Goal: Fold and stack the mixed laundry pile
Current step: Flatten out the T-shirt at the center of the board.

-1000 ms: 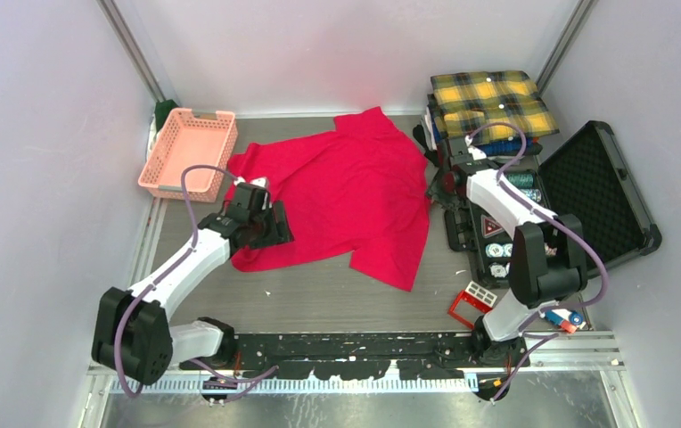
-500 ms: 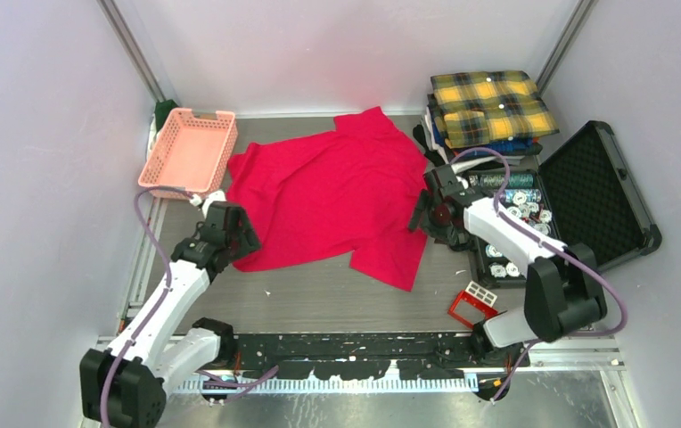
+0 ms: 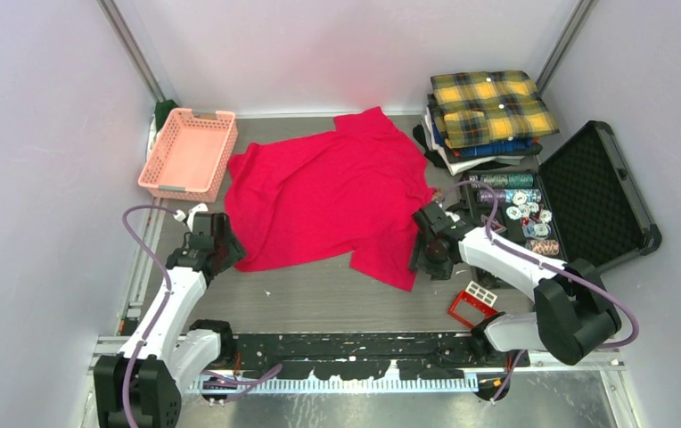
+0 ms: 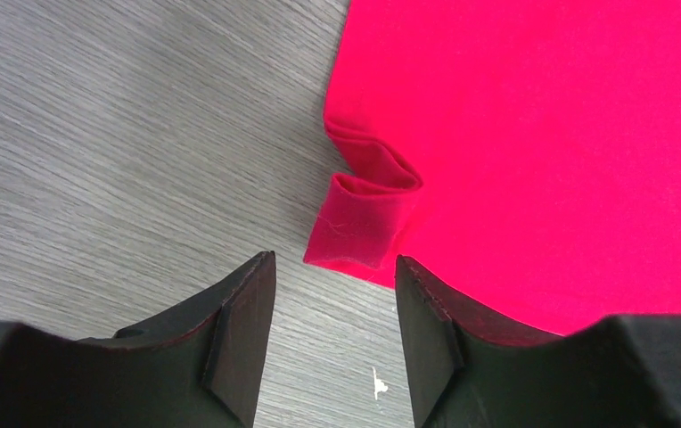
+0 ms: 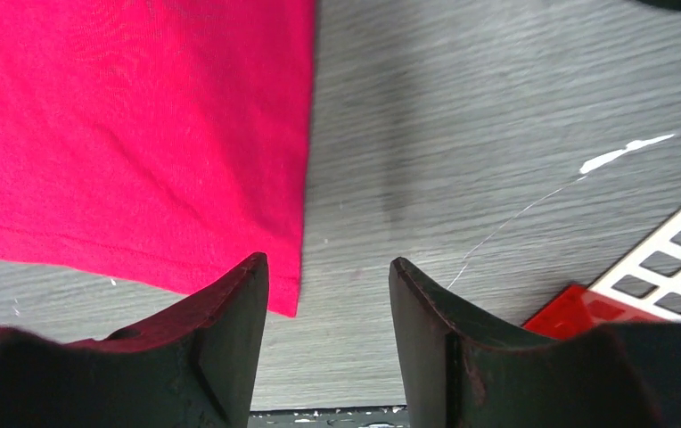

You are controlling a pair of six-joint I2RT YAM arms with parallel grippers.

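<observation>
The red T-shirt [image 3: 328, 196] lies spread flat on the table, hem toward the left. The yellow-and-black plaid shirt [image 3: 493, 107] sits folded on top of a stack at the back right. My left gripper [image 3: 228, 252] hovers at the T-shirt's near left corner. In the left wrist view it [image 4: 335, 261] is open, and the curled red corner [image 4: 359, 223] lies just ahead of its fingertips. My right gripper [image 3: 421, 260] is at the end of the near sleeve. In the right wrist view it [image 5: 328, 261] is open and empty, with the red sleeve [image 5: 141, 134] by its left finger.
A pink lattice basket [image 3: 188, 153] stands at the back left. An open black case [image 3: 595, 192] with chips lies at the right. Blue plaid cloth [image 3: 488, 147] sits under the yellow shirt. A small red-and-white piece [image 3: 472, 301] lies near the right arm's base.
Both arms have drawn back toward the near edge. The left gripper came off the shirt's left side to its near corner. The right one moved from beside the case to the end of the near sleeve.
</observation>
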